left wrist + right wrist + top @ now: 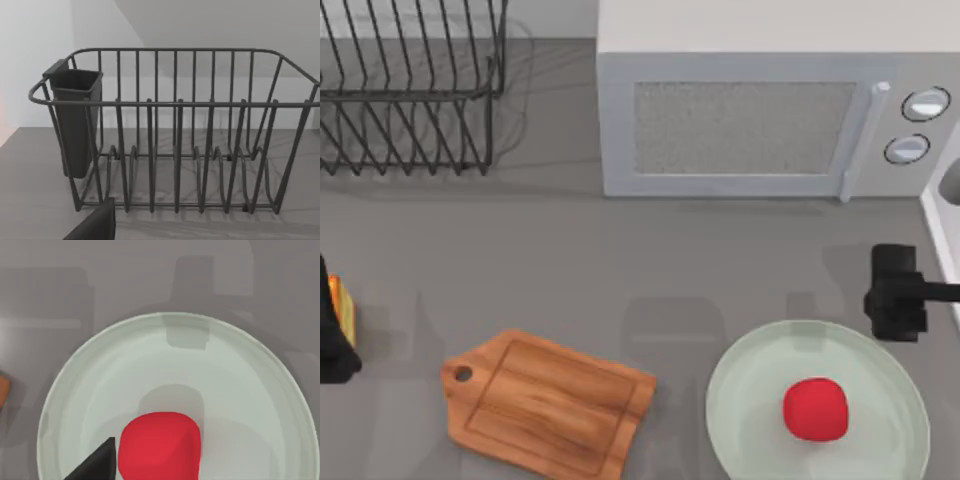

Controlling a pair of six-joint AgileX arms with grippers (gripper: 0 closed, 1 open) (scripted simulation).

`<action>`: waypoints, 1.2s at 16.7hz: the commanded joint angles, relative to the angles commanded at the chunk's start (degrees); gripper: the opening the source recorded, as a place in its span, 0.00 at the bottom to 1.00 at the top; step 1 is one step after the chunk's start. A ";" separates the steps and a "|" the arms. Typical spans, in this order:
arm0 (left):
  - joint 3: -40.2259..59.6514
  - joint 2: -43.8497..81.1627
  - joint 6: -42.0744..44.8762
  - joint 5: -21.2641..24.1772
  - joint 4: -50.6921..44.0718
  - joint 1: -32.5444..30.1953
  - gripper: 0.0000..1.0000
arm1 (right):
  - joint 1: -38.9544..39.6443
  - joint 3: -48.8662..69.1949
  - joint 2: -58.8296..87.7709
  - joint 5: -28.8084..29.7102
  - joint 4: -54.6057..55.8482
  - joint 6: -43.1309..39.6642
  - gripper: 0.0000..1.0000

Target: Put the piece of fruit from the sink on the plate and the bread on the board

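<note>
1. Right gripper [897, 293] hovers just beyond the plate's [740, 365] far rim; I cannot tell its finger spread.
2. Fruit [816, 408] rests on that plate, below the gripper.
3. Left gripper [332, 335] at the left edge is near the bread [342, 308]; grip unclear.
4. Board [545, 403] lies bare between them.

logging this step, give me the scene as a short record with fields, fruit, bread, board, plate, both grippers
fruit: small red rounded fruit resting on the plate
plate: large round pale green plate, table's right
bread: golden-topped cube of bread at far left edge, by the left gripper
board: brown wooden cutting board, bare
right gripper: beyond the plate's rim, apart from the fruit
</note>
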 joint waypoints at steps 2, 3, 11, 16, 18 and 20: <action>0.00 0.00 0.00 0.00 0.00 0.00 1.00 | -4.37 -7.84 -11.36 0.00 7.59 -4.44 1.00; 0.00 0.00 0.00 0.00 0.00 0.00 1.00 | -6.63 -11.96 -17.25 0.00 11.54 -6.75 1.00; 0.00 0.00 0.00 0.00 0.00 0.00 1.00 | -23.03 -41.98 -55.85 0.00 40.37 -23.43 1.00; 0.00 0.00 0.00 0.00 0.00 0.00 1.00 | -26.58 -47.85 -61.96 0.00 46.18 -27.03 1.00; 0.00 0.00 0.00 0.00 0.00 0.00 1.00 | -26.58 -47.85 -61.96 0.00 46.18 -27.03 1.00; 0.02 0.02 0.02 0.00 -0.02 0.00 1.00 | -26.58 -47.85 -61.96 0.00 46.18 -27.03 1.00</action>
